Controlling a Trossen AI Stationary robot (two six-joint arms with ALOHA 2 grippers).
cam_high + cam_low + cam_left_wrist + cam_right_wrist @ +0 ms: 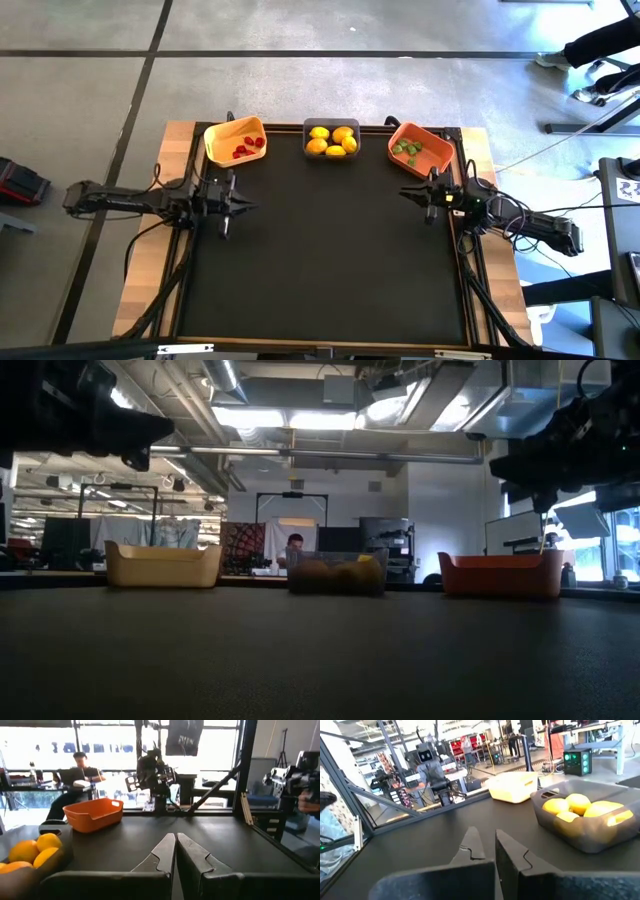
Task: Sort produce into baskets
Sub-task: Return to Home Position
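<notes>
Three baskets stand in a row along the table's far edge. The yellow-orange basket holds red pieces. Yellow lemons fill the dark grey basket, also seen at the lemons. Green pieces lie in the orange basket. My left gripper hovers shut near the table's left edge, pointing level toward the middle, its fingers together with nothing between them. My right gripper hovers shut near the right edge, just in front of the orange basket, also holding nothing.
The black mat lies bare between the two arms and toward the near edge. Wooden table borders carry cables on both sides. A person sits at a desk in the room beyond the table.
</notes>
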